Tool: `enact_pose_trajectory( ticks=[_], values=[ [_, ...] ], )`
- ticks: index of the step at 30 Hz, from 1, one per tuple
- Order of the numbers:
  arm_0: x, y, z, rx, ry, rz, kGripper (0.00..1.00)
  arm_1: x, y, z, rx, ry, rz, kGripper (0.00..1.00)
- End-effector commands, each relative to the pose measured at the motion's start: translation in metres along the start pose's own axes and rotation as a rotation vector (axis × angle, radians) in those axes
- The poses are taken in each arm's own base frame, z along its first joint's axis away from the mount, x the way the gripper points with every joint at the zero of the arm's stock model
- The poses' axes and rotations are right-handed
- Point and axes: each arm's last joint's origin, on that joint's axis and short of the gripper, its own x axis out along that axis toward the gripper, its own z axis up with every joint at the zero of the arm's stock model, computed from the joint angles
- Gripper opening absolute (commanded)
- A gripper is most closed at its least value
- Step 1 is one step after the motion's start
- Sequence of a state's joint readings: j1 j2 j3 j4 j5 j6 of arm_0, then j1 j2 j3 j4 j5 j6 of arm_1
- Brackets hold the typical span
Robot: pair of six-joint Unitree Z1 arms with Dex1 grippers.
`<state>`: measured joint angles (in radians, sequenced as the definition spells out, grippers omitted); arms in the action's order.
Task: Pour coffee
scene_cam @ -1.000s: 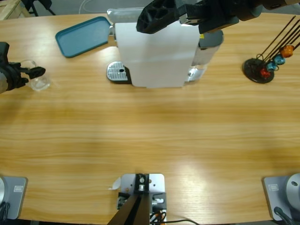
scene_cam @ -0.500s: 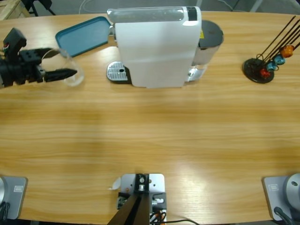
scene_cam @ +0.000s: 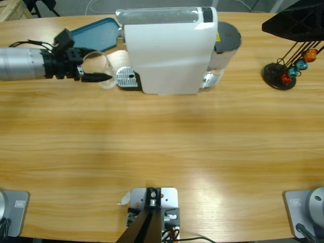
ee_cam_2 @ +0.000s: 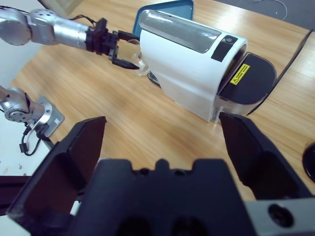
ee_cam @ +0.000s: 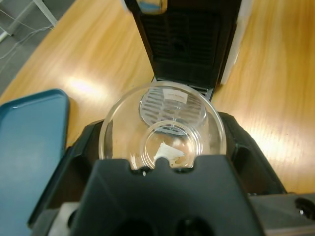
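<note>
My left gripper is shut on a clear glass tumbler, held just left of the metal drip tray of the white coffee machine. In the left wrist view the tumbler sits between both jaws, facing the machine's black front and its drip tray. No brown coffee shows in the glass. My right gripper is open and empty, high above the table, looking down on the machine and the left gripper.
A teal tray lies behind the left gripper, close to the machine's left side. A black capsule stand with coloured capsules stands at the far right, under the right arm. Bare wooden tabletop spreads in front of the machine.
The left gripper has carried the tumbler rightwards from the table's left edge up to the machine's drip tray. The right arm has left the space over the machine for the upper right corner.
</note>
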<state>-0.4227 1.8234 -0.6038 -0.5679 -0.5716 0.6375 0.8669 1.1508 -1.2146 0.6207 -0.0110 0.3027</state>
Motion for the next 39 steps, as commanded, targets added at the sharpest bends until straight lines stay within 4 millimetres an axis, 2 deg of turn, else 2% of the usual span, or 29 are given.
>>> enact_pose_trajectory(
  ticks=[1,5,18,20,21,26,29,34,39],
  values=[
    [0.041,0.011,0.005,0.031,-0.046,-0.042,0.000,0.017,-0.001,0.000,-0.036,0.067,-0.032,0.973],
    [0.058,0.004,0.011,0.040,-0.051,-0.080,0.000,0.017,-0.002,-0.001,-0.036,0.068,-0.035,0.973],
    [0.059,-0.007,0.013,0.042,-0.047,-0.107,0.014,0.019,-0.003,-0.002,-0.035,0.064,-0.049,0.973],
    [0.060,-0.007,0.013,0.025,-0.045,-0.104,0.909,0.019,-0.003,-0.002,-0.034,0.062,-0.049,0.974],
    [0.060,-0.007,0.013,0.013,-0.046,-0.105,0.973,0.019,-0.003,-0.002,-0.034,0.062,-0.049,0.975],
    [0.057,-0.005,0.012,-0.013,-0.050,-0.093,1.000,0.020,-0.003,-0.002,-0.031,0.067,-0.051,0.973],
    [0.049,0.001,0.013,-0.037,-0.066,-0.060,1.000,0.020,-0.003,-0.002,-0.030,0.071,-0.052,0.973],
    [0.019,0.003,0.020,-0.047,-0.095,-0.010,1.000,0.024,-0.002,0.001,-0.029,0.071,-0.050,0.974],
    [-0.028,-0.018,0.030,-0.062,-0.149,0.012,1.000,0.028,0.001,0.009,-0.028,0.054,-0.045,0.989]
  ],
)
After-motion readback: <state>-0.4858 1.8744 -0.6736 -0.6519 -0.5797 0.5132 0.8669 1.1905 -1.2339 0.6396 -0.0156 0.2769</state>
